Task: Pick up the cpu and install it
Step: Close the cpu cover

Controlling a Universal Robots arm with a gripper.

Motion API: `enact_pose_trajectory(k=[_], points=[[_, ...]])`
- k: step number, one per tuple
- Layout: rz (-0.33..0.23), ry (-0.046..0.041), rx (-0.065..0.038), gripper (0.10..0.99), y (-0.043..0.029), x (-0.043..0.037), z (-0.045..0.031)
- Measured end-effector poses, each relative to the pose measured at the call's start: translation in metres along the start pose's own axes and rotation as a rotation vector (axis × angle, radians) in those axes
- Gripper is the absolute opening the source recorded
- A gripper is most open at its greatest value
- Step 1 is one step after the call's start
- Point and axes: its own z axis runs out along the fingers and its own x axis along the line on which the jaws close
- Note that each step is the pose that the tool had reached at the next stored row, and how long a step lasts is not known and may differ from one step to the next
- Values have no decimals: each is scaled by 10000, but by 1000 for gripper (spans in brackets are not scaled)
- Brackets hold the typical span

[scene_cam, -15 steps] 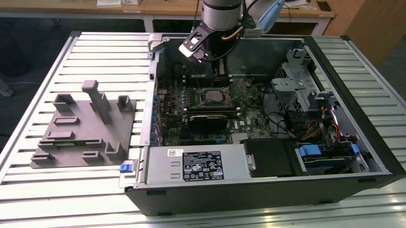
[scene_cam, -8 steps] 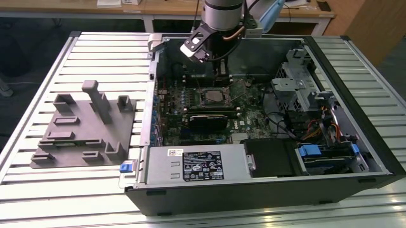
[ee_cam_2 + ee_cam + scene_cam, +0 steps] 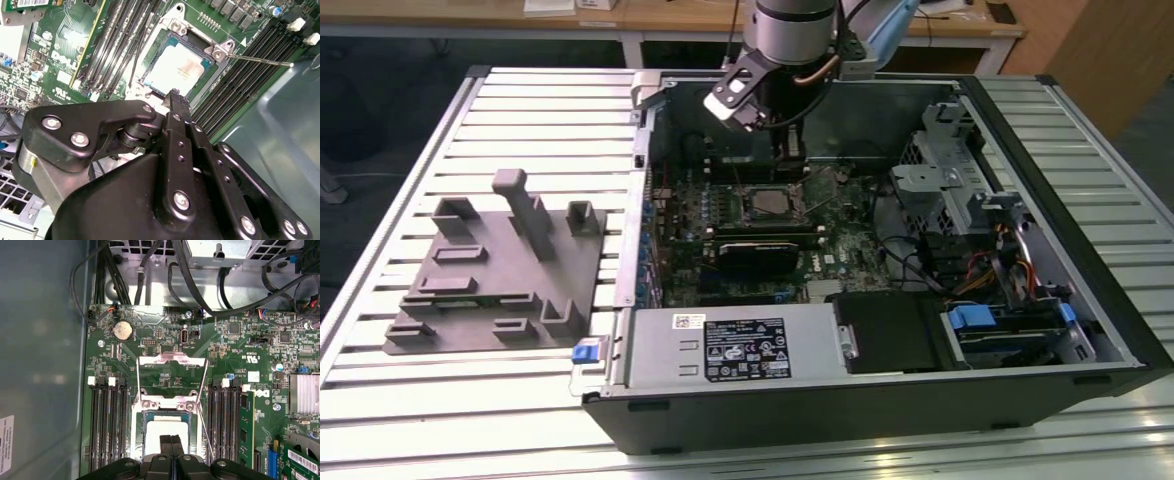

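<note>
Cpu [image 3: 180,70], we see, already lies in its socket [image 3: 165,404], closed empty fingers [image 3: 166,446] above it, clamp frame [image 3: 172,360] not yet lowered.

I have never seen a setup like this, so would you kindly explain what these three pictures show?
The exterior view shows a robot arm over an open computer case on a slatted table, with a grey plastic block beside the case. Both wrist views come from cameras riding on the arm, looking at the green circuit board inside. The gripper, its fingers shut together, holds nothing. Below it the cpu lies in its open socket.
</note>
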Motion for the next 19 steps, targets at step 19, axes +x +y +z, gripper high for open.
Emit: enact_pose_trajectory(k=[19], points=[[0, 0, 0, 106, 79, -1, 4]])
